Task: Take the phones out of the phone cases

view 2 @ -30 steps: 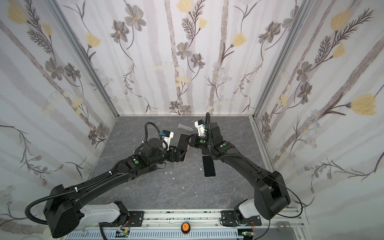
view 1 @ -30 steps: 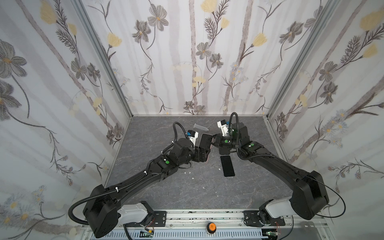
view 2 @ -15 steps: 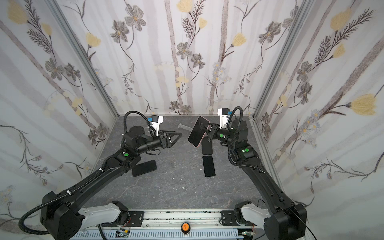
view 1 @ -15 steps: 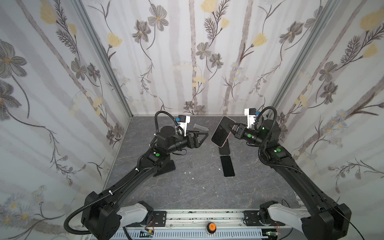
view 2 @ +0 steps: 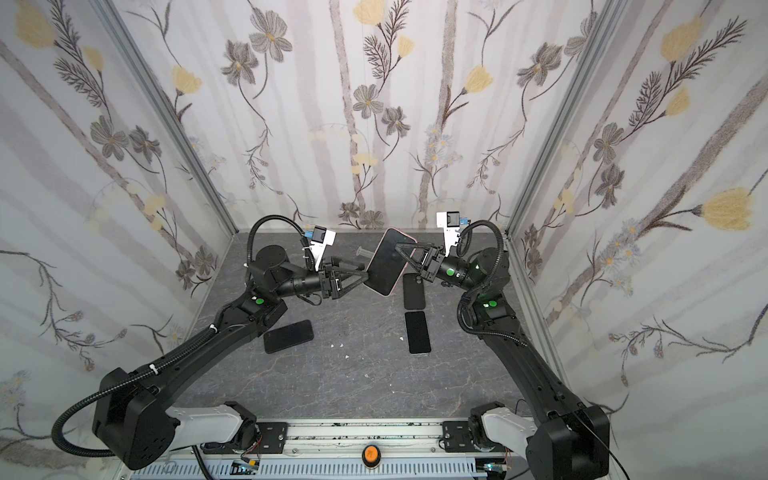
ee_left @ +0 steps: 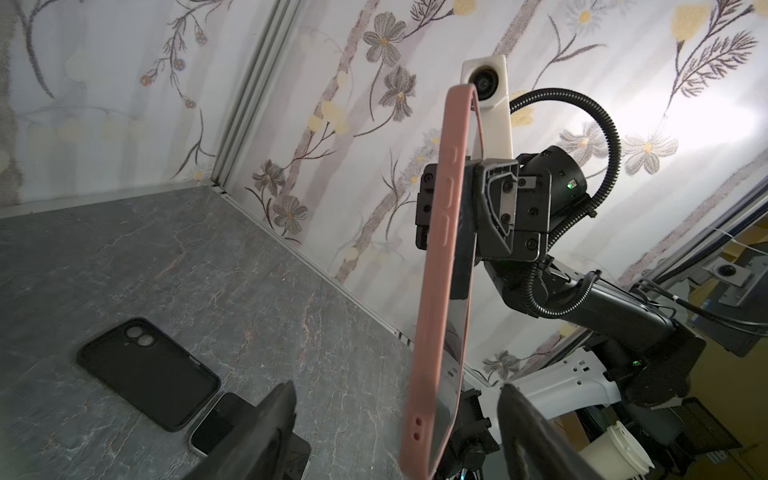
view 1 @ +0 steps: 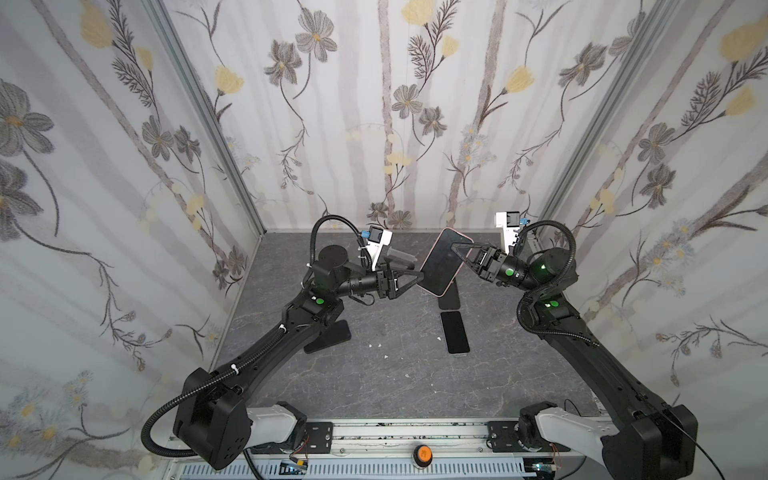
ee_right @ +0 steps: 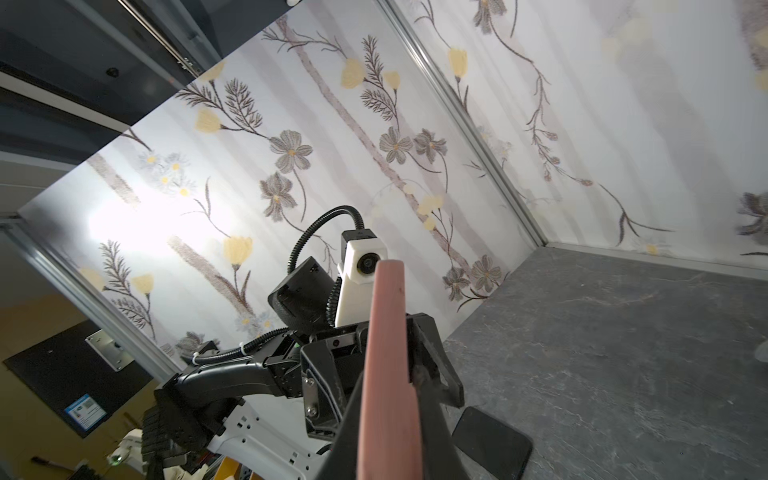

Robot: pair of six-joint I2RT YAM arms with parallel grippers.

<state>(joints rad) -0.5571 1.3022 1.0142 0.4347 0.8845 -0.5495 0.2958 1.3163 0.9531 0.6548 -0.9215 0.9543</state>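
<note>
A phone [view 1: 441, 265] with a dark screen sits inside a pink phone case [view 1: 433, 292], raised in the air at the back middle in both top views. My right gripper [view 1: 453, 248] is shut on its upper right edge; in the right wrist view the case [ee_right: 386, 332] stands edge-on between the fingers. My left gripper [view 1: 418, 276] is open. In the left wrist view its two fingers [ee_left: 282, 407] stand on either side of the case's lower end [ee_left: 432, 332], with a gap on each side.
On the grey floor lie a black case [view 2: 413, 293], a black phone [view 2: 417, 332] in front of it, and another black phone [view 2: 288, 336] by the left arm. A clear object [view 2: 361, 251] lies at the back. Patterned walls close three sides.
The right gripper lifted the pink-cased phone higher and holds it up. The left gripper rose, reached right to the phone's lower end, and its jaws narrowed a little.
</note>
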